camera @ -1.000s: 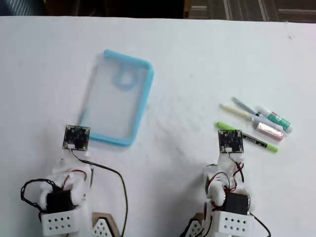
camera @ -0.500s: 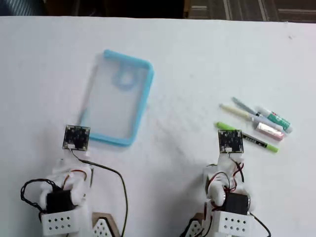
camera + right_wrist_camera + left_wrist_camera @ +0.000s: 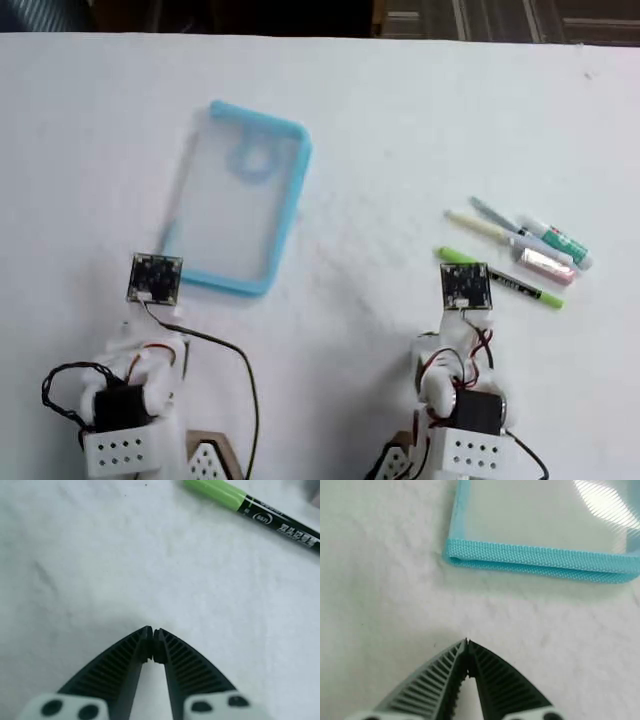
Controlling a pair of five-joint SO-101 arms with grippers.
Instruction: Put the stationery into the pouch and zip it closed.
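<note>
A white table (image 3: 420,110) ends at a dark strip of floor (image 3: 250,15) beyond its far edge.

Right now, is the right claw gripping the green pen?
No, the right claw is shut on nothing, and the green pen lies on the table apart from it.

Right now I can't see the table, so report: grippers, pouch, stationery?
Left gripper shut, empty, near pouch edge. Right gripper shut, empty, beside green pen. Stationery outside pouch, on table. No obstruction seen.
</note>
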